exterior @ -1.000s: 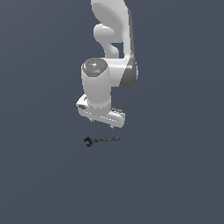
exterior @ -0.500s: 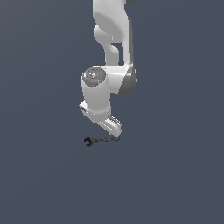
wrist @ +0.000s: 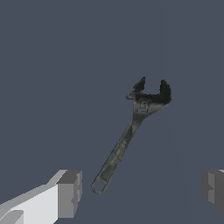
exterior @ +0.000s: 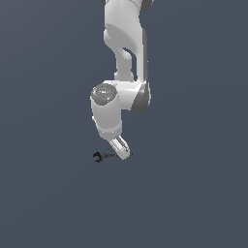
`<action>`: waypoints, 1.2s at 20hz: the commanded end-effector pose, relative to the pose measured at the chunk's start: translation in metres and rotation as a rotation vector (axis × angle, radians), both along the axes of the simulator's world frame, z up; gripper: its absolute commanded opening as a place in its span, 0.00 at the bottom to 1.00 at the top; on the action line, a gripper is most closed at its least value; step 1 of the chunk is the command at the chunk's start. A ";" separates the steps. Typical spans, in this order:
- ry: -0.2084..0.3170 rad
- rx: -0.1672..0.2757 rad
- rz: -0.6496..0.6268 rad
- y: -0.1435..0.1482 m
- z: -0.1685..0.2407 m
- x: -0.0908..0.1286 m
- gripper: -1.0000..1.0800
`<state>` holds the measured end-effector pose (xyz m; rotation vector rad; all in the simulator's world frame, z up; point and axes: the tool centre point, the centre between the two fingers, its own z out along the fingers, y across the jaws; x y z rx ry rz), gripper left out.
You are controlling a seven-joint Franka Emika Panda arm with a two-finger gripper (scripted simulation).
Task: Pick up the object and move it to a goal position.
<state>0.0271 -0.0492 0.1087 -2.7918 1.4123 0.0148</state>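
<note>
The wrench point(exterior: 103, 156) lay flat on the dark grey table point(exterior: 48, 193). In the exterior view it sat just below the arm point(exterior: 121, 97), with its open jaw end pointing to 9 o'clock and its handle running toward 3 o'clock, under the claw point(exterior: 121, 151). The claw hung low, right at the handle end of the wrench. From that view I could not tell if it touched the wrench.

In the wrist view the wrench point(wrist: 131, 131) was easy to see. It was thin and dark, with a forked open jaw at one end and a small ring hole at the other end of its slim handle. It lay slanted, jaw end toward 1 o'clock and ring end toward 7 o'clock.

The claw point(wrist: 142, 190) was spread wide. Its two fingers point(wrist: 69, 193) stood far apart, one on each side, and the ring end of the handle lay between them, closer to one finger. Neither finger touched the wrench. The claw held nothing.
</note>
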 end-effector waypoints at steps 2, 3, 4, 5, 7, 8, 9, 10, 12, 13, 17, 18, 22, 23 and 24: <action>0.002 -0.001 -0.103 -0.001 -0.008 0.002 0.96; 0.002 -0.001 -0.132 -0.001 -0.011 0.003 0.96; 0.003 -0.002 -0.161 -0.002 -0.013 0.003 0.96; 0.003 -0.002 -0.189 -0.002 -0.016 0.004 0.96; 0.004 -0.004 -0.247 -0.003 -0.020 0.005 0.96; 0.004 -0.004 -0.276 -0.003 -0.023 0.005 0.96; 0.004 -0.005 -0.305 -0.003 -0.025 0.006 0.96; 0.004 -0.006 -0.333 -0.004 -0.028 0.006 0.96; 0.004 -0.007 -0.388 -0.004 -0.032 0.007 0.96; 0.004 -0.008 -0.414 -0.005 -0.034 0.007 0.96; 0.004 -0.011 -0.501 -0.006 -0.041 0.009 0.96; 0.004 -0.012 -0.519 -0.006 -0.043 0.009 0.96; 0.003 -0.014 -0.577 -0.007 -0.047 0.010 0.96; 0.003 -0.015 -0.588 -0.007 -0.048 0.010 0.96; 0.003 -0.015 -0.597 -0.007 -0.049 0.010 0.96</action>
